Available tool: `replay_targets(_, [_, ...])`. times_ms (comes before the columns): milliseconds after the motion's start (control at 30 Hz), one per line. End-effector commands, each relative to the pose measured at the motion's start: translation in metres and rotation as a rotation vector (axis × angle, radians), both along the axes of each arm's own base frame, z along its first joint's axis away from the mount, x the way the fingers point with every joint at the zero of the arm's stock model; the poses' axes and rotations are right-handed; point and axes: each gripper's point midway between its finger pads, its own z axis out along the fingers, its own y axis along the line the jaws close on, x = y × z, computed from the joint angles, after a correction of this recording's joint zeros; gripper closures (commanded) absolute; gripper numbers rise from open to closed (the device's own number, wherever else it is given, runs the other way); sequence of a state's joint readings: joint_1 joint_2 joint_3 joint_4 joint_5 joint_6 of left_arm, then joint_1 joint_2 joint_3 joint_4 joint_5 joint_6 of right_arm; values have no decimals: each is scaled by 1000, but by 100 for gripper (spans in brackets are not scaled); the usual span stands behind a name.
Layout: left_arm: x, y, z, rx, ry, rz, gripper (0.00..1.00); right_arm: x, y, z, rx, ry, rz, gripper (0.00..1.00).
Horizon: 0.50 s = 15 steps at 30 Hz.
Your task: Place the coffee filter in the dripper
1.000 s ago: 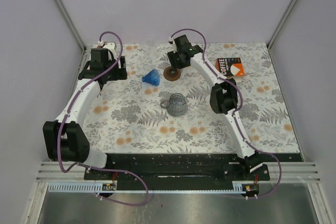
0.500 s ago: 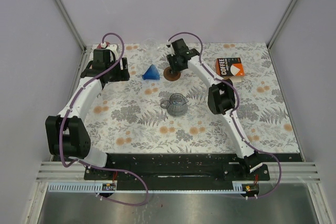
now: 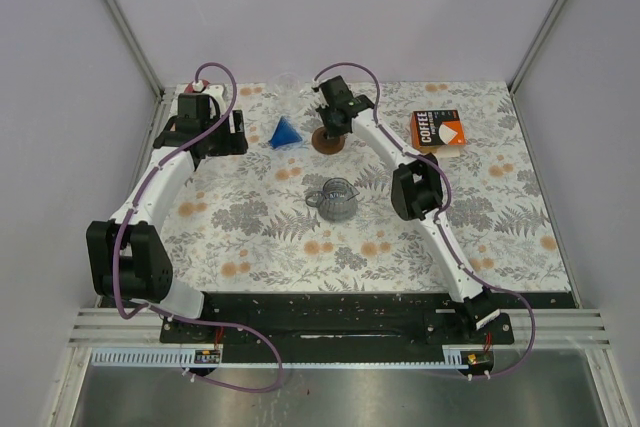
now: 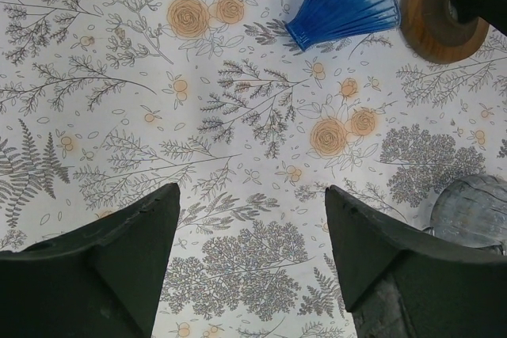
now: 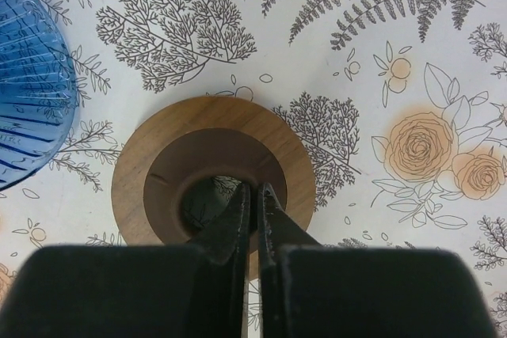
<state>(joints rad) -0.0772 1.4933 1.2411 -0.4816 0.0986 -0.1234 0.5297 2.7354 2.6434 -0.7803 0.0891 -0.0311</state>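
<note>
Your right tool (image 5: 253, 189) is pinched shut on the wooden ring (image 5: 214, 112). The blue dripper (image 3: 286, 134) lies tipped beside it near the bench (image 3: 260, 237)'s far edge. One bump could roll it away.

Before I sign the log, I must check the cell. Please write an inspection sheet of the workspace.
Surface: flowered cloth, lying flat.
Job's things: blue dripper close beside wooden ring; coffee filter box far right; no loose filter seen.
Clutter: glass jug mid-table; small clear thing at far edge, unclear.
Pincers: left pincer open, empty; right pincer shut, tips at the ring's hole.
Cables: purple cables loop along both arms.
Surroundings: plain white walls.
</note>
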Motion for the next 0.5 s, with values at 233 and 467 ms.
replay_targets(233, [-5, -26, 55, -11, -151, -252, 28, -20, -9, 163, 94, -204, 18, 100])
replay_targets(467, [-30, -38, 148, 281, -468, -582, 23, -84, 7, 255, 271, -198, 247, 100])
